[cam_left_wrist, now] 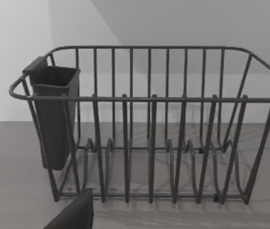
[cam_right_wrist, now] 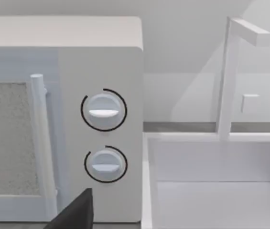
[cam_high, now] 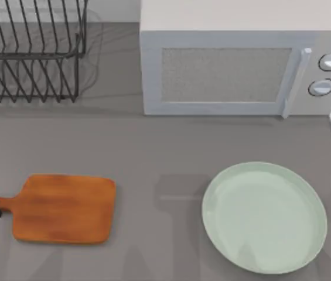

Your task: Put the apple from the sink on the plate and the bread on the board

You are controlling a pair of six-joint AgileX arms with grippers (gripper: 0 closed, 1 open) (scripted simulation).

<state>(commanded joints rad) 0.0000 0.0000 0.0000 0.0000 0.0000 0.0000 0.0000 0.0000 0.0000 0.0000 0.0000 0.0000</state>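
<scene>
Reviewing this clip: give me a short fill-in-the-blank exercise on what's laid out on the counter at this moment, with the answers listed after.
1. The board lies to the ____ of the plate in the top view.
2. The microwave has ____ round knobs beside its door.
3. The wire dish rack has a dark ____ hung on one end.
4. The plate has ____ on it.

Missing words: left; two; cup; nothing

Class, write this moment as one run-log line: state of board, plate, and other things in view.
board: bare, table left | plate: bare, table right | microwave: door shut | dish rack: no dishes | sink: beside microwave
</scene>
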